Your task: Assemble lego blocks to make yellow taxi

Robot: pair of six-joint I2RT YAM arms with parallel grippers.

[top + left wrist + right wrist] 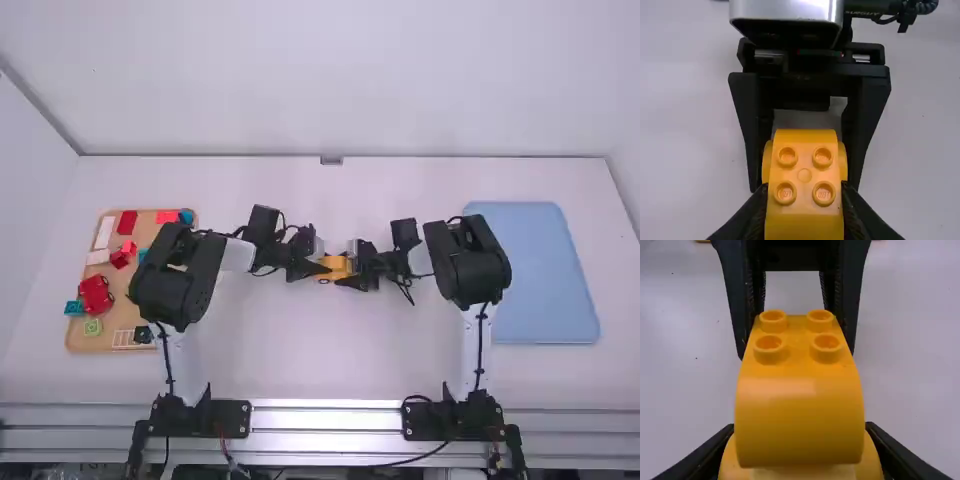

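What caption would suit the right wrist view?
Left claw and right claw at opposite ends of a yellow studded block.

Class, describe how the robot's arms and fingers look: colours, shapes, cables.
The left arm and right arm match: white links, bulky black joints, thin black cables along them. Their fingers are black and taper to the tips. The right wrist carries a silvery, round-cornered box.

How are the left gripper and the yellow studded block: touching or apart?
Touching: the left wrist view shows the left gripper clamping the yellow studded block from both sides.
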